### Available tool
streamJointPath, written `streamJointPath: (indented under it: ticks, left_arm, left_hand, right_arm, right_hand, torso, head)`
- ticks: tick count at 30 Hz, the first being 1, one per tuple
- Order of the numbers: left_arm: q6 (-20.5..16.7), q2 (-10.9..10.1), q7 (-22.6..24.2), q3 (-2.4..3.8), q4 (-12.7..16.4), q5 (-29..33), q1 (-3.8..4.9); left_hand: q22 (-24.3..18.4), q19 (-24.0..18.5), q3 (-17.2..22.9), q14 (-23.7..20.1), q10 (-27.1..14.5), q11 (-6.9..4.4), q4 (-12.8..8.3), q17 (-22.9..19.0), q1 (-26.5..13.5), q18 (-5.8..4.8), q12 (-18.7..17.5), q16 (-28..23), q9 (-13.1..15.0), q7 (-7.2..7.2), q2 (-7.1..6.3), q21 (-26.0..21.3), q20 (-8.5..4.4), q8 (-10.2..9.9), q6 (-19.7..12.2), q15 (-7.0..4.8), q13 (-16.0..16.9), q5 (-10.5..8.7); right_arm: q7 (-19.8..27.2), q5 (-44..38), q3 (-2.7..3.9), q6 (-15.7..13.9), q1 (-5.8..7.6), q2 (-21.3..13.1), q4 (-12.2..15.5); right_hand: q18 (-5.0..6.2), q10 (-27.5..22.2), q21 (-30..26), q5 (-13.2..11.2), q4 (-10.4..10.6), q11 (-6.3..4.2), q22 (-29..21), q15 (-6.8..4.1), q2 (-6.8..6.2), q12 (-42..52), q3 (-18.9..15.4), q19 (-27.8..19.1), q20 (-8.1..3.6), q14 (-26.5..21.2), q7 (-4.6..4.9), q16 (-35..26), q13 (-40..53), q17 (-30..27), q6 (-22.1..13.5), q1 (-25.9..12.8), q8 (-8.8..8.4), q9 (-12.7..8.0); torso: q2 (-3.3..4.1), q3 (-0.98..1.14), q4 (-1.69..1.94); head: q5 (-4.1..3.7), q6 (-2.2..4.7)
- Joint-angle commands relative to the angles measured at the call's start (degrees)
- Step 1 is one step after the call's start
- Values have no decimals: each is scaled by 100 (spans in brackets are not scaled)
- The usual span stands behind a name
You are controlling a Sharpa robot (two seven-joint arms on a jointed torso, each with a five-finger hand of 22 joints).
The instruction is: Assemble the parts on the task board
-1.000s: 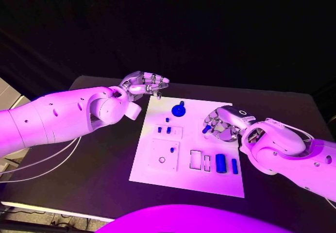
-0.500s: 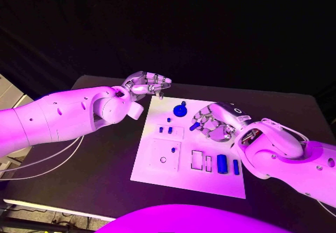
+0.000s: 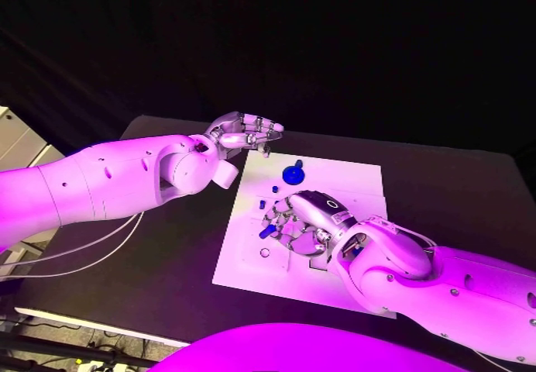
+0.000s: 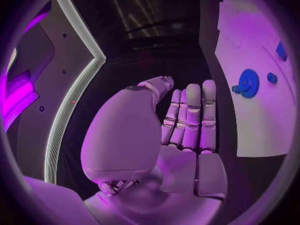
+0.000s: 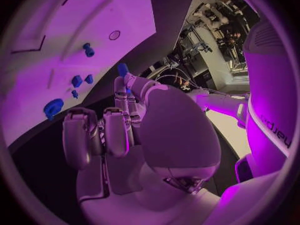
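The right hand (image 3: pixel 300 226) pinches a small blue part (image 3: pixel 267 231) over the task board (image 3: pixel 353 183) — the left hand (image 3: pixel 244 132) hovers beyond the board's far corner, fingers curled on nothing.

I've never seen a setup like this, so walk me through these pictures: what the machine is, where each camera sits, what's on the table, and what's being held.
This is a robot with two white arms, each ending in a silver many-fingered hand. One picture looks down from its head; the two round ones come from cameras at each wrist, behind that hand. On the black table lies a white task board carrying small blue parts, among them a round blue gear. The right hand is over the board and pinches a small blue part at its fingertips. The left hand hangs beyond the board's far corner, fingers together, holding nothing.
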Motion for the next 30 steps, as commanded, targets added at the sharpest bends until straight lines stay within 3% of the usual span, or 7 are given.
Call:
streamJointPath:
  ticks: [1, 14, 30]
  left_arm:
    - [110, 15, 41, 2, 6, 52, 0]
    - [122, 13, 30, 1, 11, 54, 1]
    - [127, 12, 23, 0, 14, 54, 1]
  left_hand:
    - [-7, 34, 24, 39, -37, 10, -23, -8, -51, 39, -1, -35, 7, -2, 20, -21, 12, 31, -22, -17, -6, 4]
    - [-11, 40, 28, 40, -45, 11, -33, -10, -47, 40, 5, -35, 8, -1, 25, -27, 11, 36, -28, -17, -10, 5]
    - [-11, 40, 28, 40, -45, 11, -33, -10, -47, 40, 5, -35, 8, -1, 25, -27, 11, 36, -28, -17, -10, 5]
  right_arm:
    - [132, -28, -12, 219, -42, 57, -59]
    - [-82, -259, -69, 724, -111, 192, -220]
    - [-339, -604, -100, 895, -132, 263, -341]
  right_hand:
    - [-24, 5, -34, 13, -34, -16, 1270, -41, 23, -31, 11, 391, -39, 188, 40, 15, -2, -6, 0, -43, 205, 584]
    - [-24, 3, -33, 12, -56, -13, 1271, -39, 25, -44, 25, 391, -38, 186, 45, 12, 2, -11, -11, -57, 207, 594]
    - [-28, 4, -16, 11, -69, -11, 1277, -36, 24, -51, 32, 396, -37, 188, 47, 18, 6, 1, -15, -73, 211, 602]
  torso:
    - [-1, -8, -2]
    - [-6, -2, -11]
    - [-3, -1, -7]
  head:
    - [27, -18]
    - [69, -67]
    - [64, -89]
